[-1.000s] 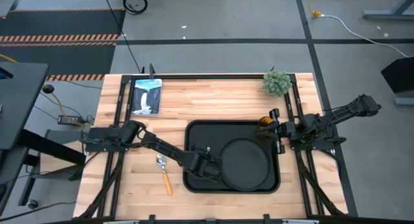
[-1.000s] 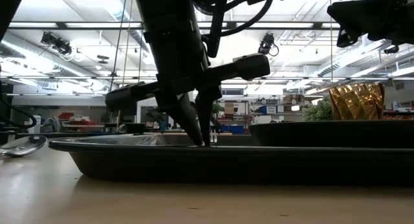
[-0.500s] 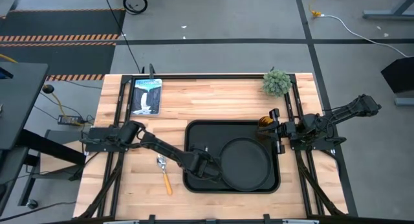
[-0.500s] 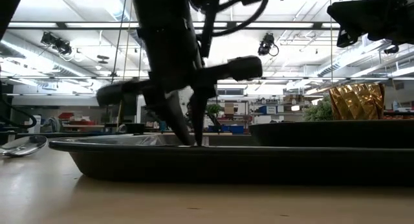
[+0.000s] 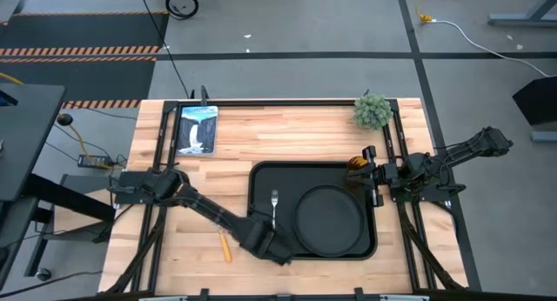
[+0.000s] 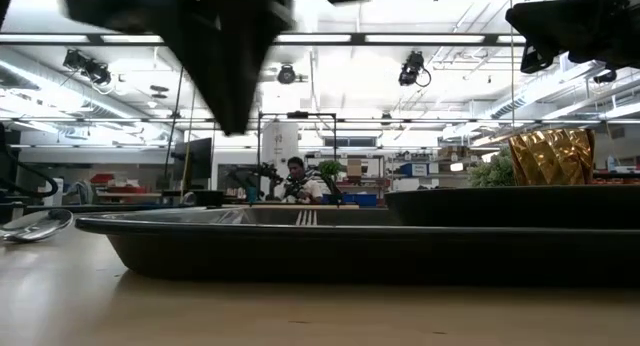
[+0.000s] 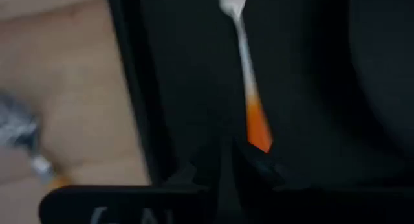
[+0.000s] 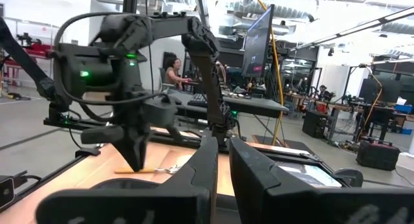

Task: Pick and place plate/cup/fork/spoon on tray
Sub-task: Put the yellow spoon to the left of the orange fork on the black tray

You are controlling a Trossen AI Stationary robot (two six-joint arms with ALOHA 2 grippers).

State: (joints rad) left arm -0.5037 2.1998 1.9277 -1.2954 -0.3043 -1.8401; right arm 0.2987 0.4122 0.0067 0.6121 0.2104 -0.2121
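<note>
The fork (image 5: 275,205), silver tines and orange handle, lies flat on the black tray (image 5: 261,175), tines toward the far edge; it also shows in the left wrist view (image 7: 249,81). The round black plate (image 5: 329,221) rests on the tray to the fork's right. The amber cup (image 5: 357,166) stands at the tray's far right corner. The spoon (image 5: 224,246) lies on the table left of the tray, partly under my left arm. My left gripper (image 5: 268,242) is shut and empty, raised above the tray's near left corner. My right gripper (image 5: 369,172) is shut, high beside the cup.
A potted plant (image 5: 372,111) stands at the far right and a picture book (image 5: 197,129) lies at the far left. Bare wood lies between the book and the tray. A person sits in the room beyond the table (image 6: 296,176).
My left gripper has opened on the tray floor and let go of the fork. It has then risen and drawn back toward the table's near edge. The fork stays lying on the tray. My right arm has kept still.
</note>
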